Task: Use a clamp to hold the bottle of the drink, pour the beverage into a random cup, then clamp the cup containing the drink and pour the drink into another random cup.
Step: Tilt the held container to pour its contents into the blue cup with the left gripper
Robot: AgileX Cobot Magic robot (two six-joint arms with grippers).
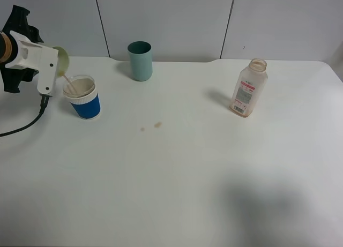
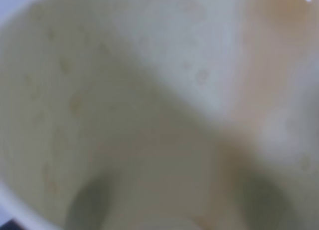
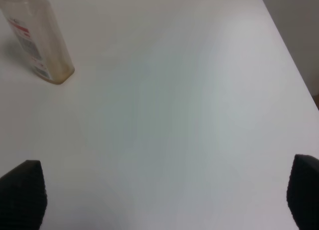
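Observation:
My left gripper point(image 1: 52, 65) is shut on a pale cream cup point(image 1: 61, 59) and holds it tilted over a blue-and-white cup point(image 1: 83, 97) at the table's far left. A thin tan stream point(image 1: 69, 85) runs from the cream cup into the blue-and-white cup. The left wrist view is filled by the cream cup's inside point(image 2: 124, 115), with tan drink point(image 2: 279, 65) near its rim. The clear, uncapped, almost empty bottle point(image 1: 248, 88) stands upright at the right and shows in the right wrist view point(image 3: 37, 38). My right gripper point(image 3: 164, 200) is open and empty, well apart from the bottle.
A teal cup point(image 1: 140, 60) stands upright at the back, centre-left. Two small tan drops point(image 1: 157, 124) lie on the white table point(image 1: 187, 177). A black cable point(image 1: 29, 124) hangs at the left edge. A wall runs behind the table.

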